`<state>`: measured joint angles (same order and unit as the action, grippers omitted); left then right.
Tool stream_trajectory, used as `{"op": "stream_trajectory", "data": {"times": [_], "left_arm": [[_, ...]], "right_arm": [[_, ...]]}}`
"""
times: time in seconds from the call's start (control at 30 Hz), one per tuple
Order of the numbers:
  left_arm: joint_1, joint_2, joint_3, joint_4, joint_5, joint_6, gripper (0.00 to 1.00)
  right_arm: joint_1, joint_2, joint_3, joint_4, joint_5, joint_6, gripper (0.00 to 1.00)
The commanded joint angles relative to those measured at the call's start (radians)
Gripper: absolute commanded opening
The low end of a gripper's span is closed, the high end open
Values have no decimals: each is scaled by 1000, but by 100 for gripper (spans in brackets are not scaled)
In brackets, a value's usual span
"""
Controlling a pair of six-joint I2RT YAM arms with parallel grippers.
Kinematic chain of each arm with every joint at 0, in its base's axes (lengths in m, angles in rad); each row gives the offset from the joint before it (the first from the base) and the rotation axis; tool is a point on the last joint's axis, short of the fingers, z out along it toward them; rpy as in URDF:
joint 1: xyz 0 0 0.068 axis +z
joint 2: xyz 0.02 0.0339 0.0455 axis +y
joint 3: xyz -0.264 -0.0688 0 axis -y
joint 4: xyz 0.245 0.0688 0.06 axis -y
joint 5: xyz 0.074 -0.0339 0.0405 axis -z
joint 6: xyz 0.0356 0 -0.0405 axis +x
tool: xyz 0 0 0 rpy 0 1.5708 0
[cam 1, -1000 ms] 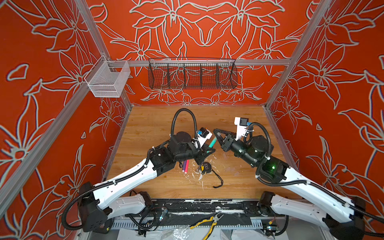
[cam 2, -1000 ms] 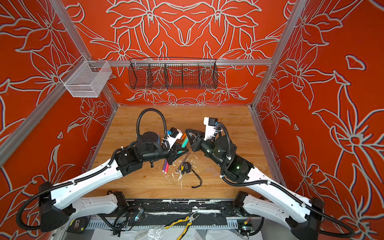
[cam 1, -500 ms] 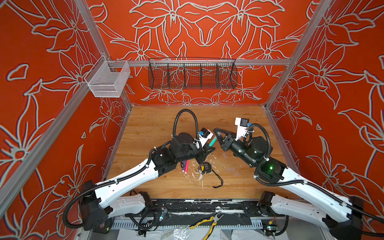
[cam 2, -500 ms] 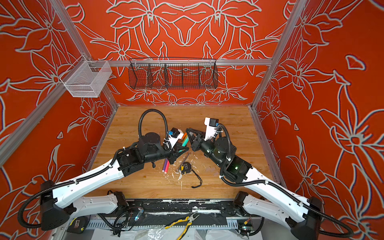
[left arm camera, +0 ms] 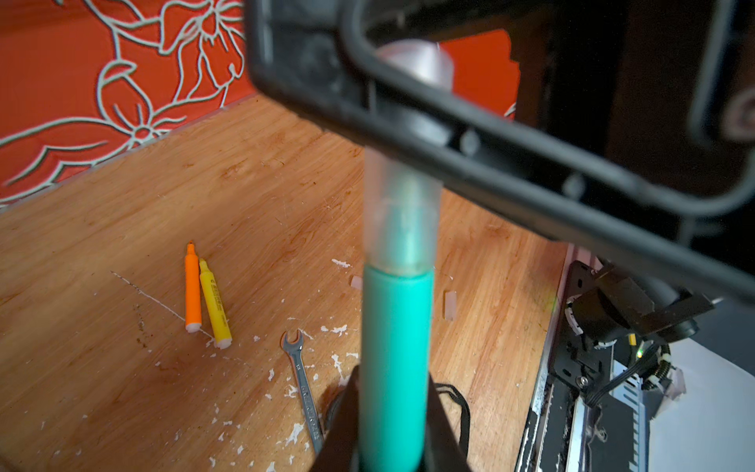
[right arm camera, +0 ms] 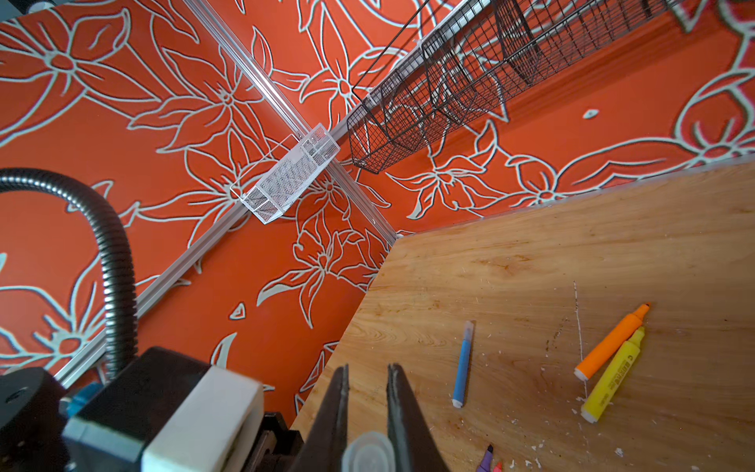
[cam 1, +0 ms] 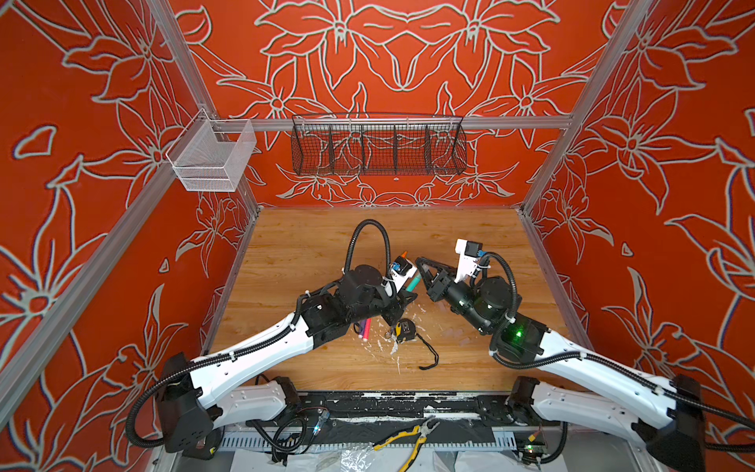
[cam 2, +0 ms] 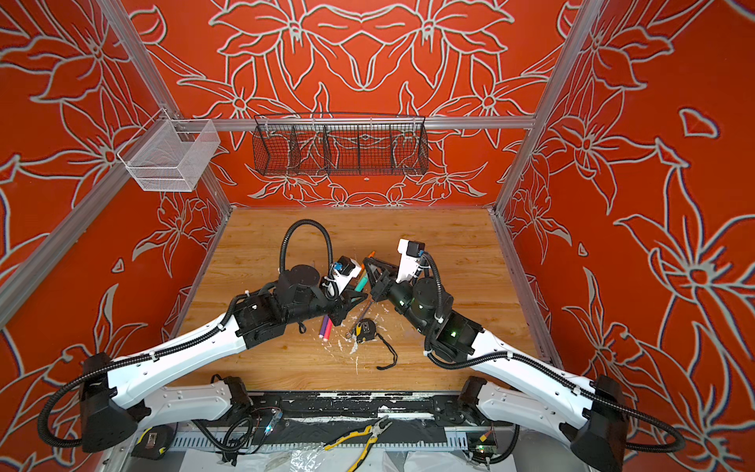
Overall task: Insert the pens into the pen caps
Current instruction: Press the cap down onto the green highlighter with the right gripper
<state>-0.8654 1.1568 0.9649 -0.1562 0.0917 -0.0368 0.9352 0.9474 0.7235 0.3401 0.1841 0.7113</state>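
My left gripper is shut on a green pen, which shows in both top views. The pen's tip sits inside a clear pen cap. My right gripper is shut on that cap, low between its fingers, and meets the left gripper at the table's middle. An orange pen and a yellow pen lie side by side, uncapped. A blue pen lies alone. A purple pen and a pink pen lie by the left arm. Two loose caps rest on the wood.
A grey wrench and a yellow-black tape measure with its strap lie near the front middle among white paint flecks. A black wire basket and a white mesh basket hang on the walls. Pliers lie below the front rail.
The two grippers have drawn slightly closer together, bringing pen and cap into each other. Both stay shut on what they hold.
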Motion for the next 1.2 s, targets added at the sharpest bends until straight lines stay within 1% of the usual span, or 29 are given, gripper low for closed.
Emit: {"op": "stream_trajectory", "data": {"times": [0.0, 0.1, 0.2, 0.33, 0.47, 0.63, 0.73, 0.87, 1.0, 1.17], "left_arm": [[41, -28, 39, 211, -134, -52, 0], [45, -41, 19, 234, -139, -55, 0], [53, -54, 8, 244, -161, -61, 0], [72, -78, -14, 264, -172, -74, 0], [84, -96, -39, 290, -188, -89, 0], [91, -99, -56, 319, -224, -93, 0], [95, -108, -84, 359, -238, -96, 0], [104, -129, -111, 382, -262, -104, 0], [123, -142, -123, 387, -276, -119, 0], [159, -158, -141, 406, -270, -156, 0]], "right_arm": [[73, 16, -66, -127, -165, 13, 0], [98, 10, -86, -110, -147, 14, 0], [115, 10, -115, -92, -123, 42, 0], [143, 51, -169, 29, -142, 77, 0], [169, 92, -166, 41, -122, 87, 0], [212, 120, -171, 101, -100, 96, 0], [236, 162, -176, 164, -103, 111, 0], [253, 227, -157, 203, -121, 143, 0], [279, 260, -121, 192, -124, 130, 0], [297, 278, -131, 212, -112, 147, 0]]}}
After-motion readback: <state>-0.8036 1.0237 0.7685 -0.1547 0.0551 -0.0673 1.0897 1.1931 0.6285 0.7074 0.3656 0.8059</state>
